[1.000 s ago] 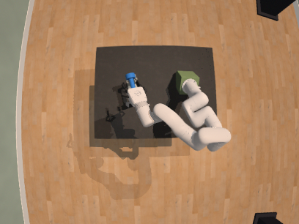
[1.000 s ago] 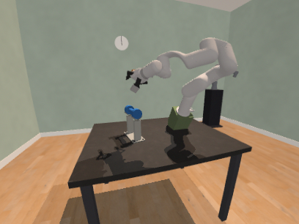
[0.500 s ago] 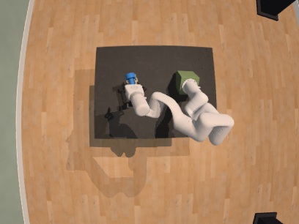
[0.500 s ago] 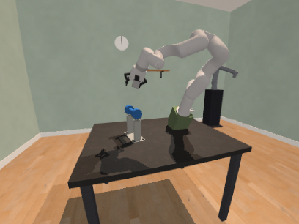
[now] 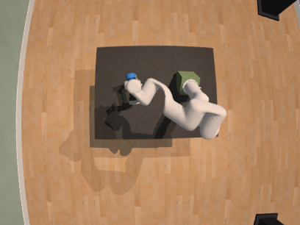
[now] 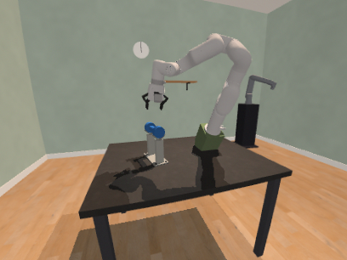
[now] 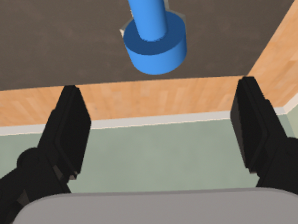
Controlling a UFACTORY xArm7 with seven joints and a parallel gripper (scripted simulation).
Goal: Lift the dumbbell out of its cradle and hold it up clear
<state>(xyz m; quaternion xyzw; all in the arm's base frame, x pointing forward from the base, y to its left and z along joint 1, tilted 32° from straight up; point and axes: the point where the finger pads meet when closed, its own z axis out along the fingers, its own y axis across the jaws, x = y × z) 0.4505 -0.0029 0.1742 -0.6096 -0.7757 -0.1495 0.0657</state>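
A blue dumbbell [image 6: 154,129] lies level on top of a grey cradle [image 6: 155,149] that stands on the dark table. In the top view only one blue head [image 5: 131,76] shows past my arm. My gripper [image 6: 155,102] hangs in the air well above the dumbbell, fingers pointing down, open and empty. In the wrist view the dumbbell [image 7: 150,19] lies below, its handle running away from me and one head nearest. The two black fingers stand wide apart on either side of the view with nothing between them.
My green base block [image 6: 208,138] sits on the table to the right of the cradle. A black stand with a grey pipe [image 6: 250,116] stands on the floor behind the table. A wall shelf [image 6: 180,82] and a clock [image 6: 140,49] are on the far wall.
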